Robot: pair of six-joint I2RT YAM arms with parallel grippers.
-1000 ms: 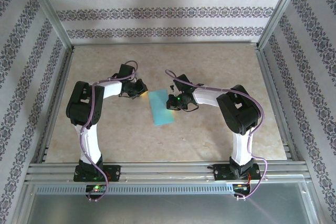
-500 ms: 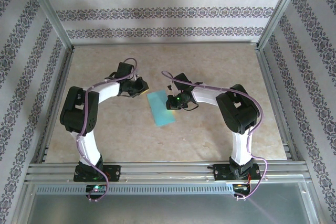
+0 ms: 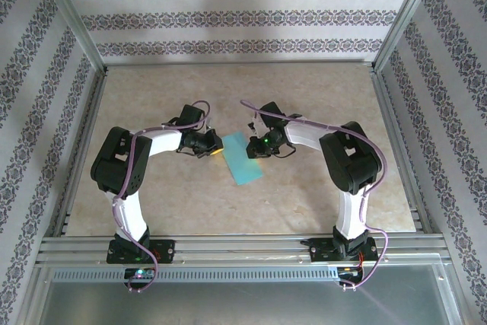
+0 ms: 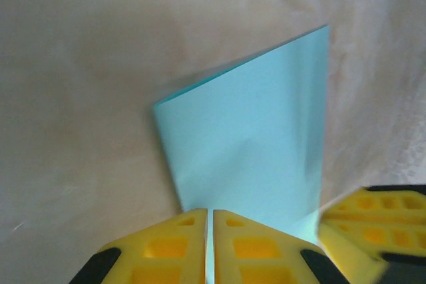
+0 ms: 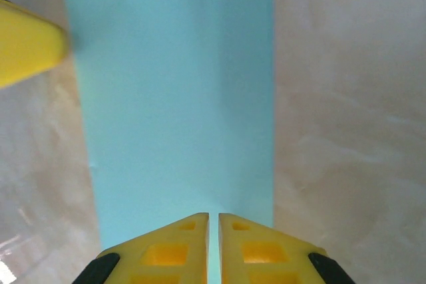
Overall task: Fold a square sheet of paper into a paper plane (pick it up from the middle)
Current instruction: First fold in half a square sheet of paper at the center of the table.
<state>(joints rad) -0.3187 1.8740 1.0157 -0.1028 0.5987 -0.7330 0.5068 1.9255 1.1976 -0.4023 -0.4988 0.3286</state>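
Note:
The light-blue sheet of paper [image 3: 243,160], folded into a narrow rectangle, lies slanted on the beige table between both arms. My left gripper [image 3: 215,149] is at its upper left corner. In the left wrist view its yellow fingers [image 4: 170,247] are closed to a hairline on the near edge of the paper [image 4: 253,151], which bulges slightly. My right gripper [image 3: 256,145] is at the middle of the right long edge. In the right wrist view the yellow fingers [image 5: 266,254] stand almost together over the flat paper [image 5: 176,98], with blue showing in the slit.
The beige tabletop [image 3: 319,89] is framed by aluminium rails [image 3: 243,247] and patterned walls. The other gripper's yellow finger shows at the edge of each wrist view, so the two grippers are close together.
The left arm has swung in and down towards the paper, and the sheet has turned to lie more diagonally, its lower end further right. The right gripper has barely moved.

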